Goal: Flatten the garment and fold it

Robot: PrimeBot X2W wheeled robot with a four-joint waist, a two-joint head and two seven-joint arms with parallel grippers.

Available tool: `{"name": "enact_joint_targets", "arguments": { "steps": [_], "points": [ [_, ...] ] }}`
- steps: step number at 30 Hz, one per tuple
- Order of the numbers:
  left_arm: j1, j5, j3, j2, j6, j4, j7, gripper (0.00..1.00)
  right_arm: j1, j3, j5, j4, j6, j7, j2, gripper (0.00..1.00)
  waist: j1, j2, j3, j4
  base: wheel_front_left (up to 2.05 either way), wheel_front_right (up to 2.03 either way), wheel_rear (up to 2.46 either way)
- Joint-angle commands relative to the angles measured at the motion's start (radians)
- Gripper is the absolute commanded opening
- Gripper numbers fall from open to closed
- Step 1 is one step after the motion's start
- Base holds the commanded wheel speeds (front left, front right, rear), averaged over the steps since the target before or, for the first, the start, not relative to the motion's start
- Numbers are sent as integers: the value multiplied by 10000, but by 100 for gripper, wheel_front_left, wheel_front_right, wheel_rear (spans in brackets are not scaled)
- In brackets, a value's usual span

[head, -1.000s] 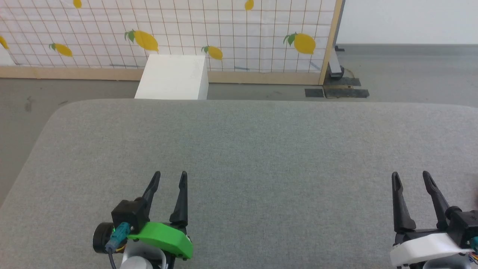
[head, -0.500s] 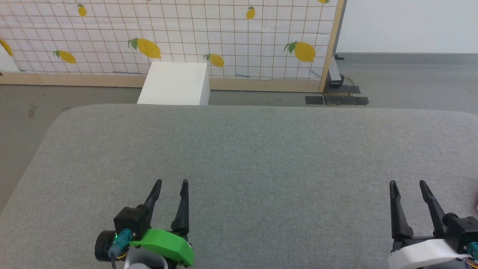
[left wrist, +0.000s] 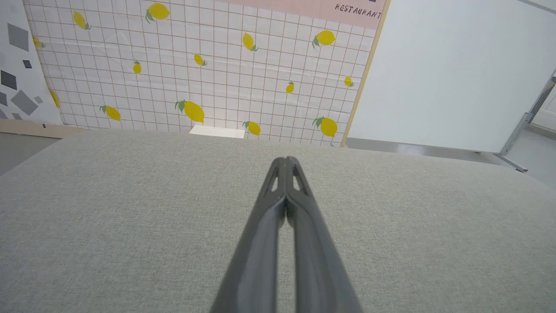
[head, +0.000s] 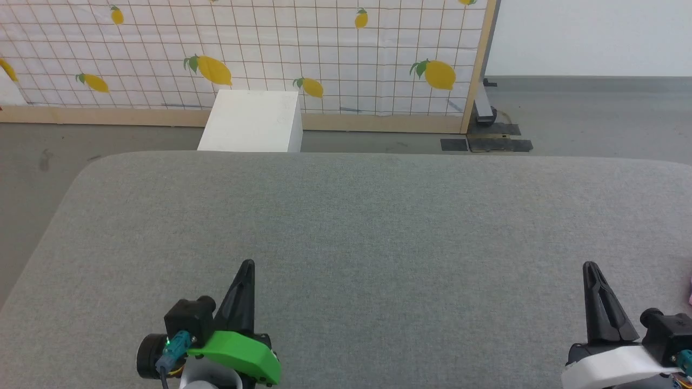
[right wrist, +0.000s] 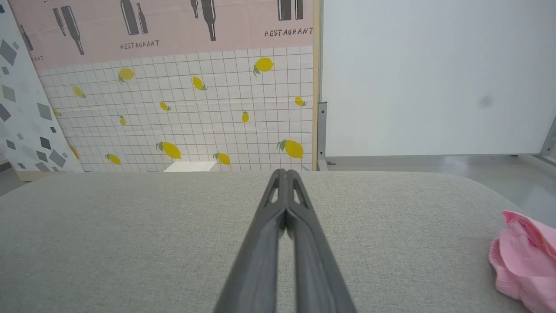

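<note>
A staged test space rather than a lived-in room is indicated. A grey cloth-covered table (head: 346,227) is set on a bare grey floor (head: 594,119). Behind it, a free-standing screen (head: 270,48) printed with a tile grid and lemons is held in a wooden frame (head: 477,65), with black mats (head: 486,145) at its foot. A pink band (right wrist: 173,30) lettered "RESTAURANT", with bottle silhouettes, is seen above the print. A panel (right wrist: 21,108) of grey shapes is propped beside it, and a plain white board (left wrist: 447,78) stands on a metal leg. A white box (head: 251,121) sits on the floor.

Pink garment (right wrist: 527,261), crumpled in a bunched heap, on grey padded surface (right wrist: 130,243)
</note>
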Motion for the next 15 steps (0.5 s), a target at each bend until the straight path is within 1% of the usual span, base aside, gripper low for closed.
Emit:
{"name": "enact_joint_targets", "arguments": {
  "steps": [1,15],
  "points": [
    [7,37,27,-1,10,-36,39,0,-17,20,-17,-7,0,33,0,0,1,0,7,-8,0,0,0],
    [53,294,184,-4,80,-286,322,0,-131,157,-138,-52,-2,259,2,0,1,0,68,-74,0,0,0]
  ]
}}
